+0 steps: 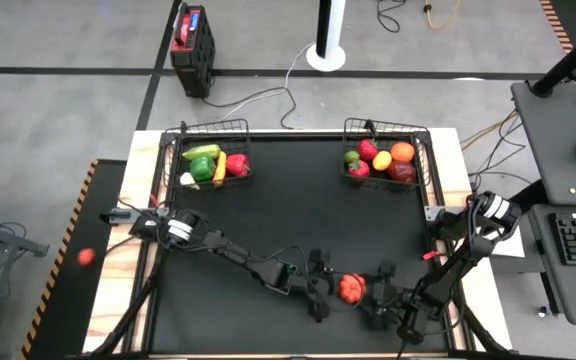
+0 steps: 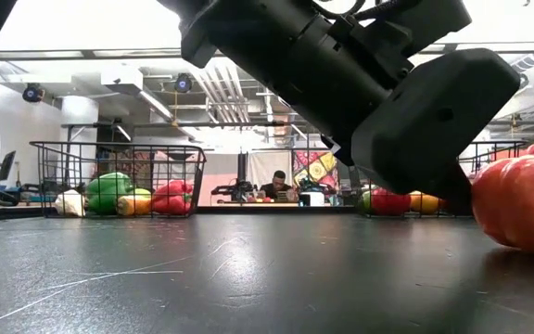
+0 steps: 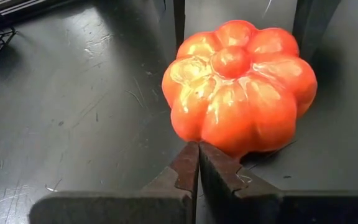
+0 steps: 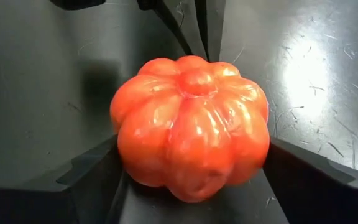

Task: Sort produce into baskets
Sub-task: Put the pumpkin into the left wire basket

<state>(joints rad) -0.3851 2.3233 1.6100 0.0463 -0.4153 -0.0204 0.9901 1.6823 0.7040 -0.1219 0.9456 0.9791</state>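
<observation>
An orange-red ribbed toy pumpkin (image 1: 351,288) sits on the black table near its front edge. My left gripper (image 1: 332,288) is shut, its fingertips (image 3: 191,155) right at the pumpkin's left side. My right gripper (image 1: 370,293) is open, with one finger (image 4: 89,168) on either side of the pumpkin (image 4: 191,127). Two wire baskets stand at the far edge. The left basket (image 1: 184,140) holds green, yellow, red and white pieces. The right basket (image 1: 420,140) holds red, orange, yellow and green pieces. My left gripper's shut fingertips come slanting down from the table's left at the pumpkin's lower side (image 3: 213,140); I cannot tell whether they touch it. My right gripper's open fingers come slanting down from the table's right and flank the pumpkin's widest part (image 4: 126,155); I cannot tell whether they touch. The pumpkin rests on the table.
A small red piece (image 1: 86,257) lies off the table at the left. The table's front edge is close behind both grippers. There is bare black tabletop (image 1: 298,210) between the pumpkin and the baskets. A person (image 2: 277,188) sits in the room far beyond the table.
</observation>
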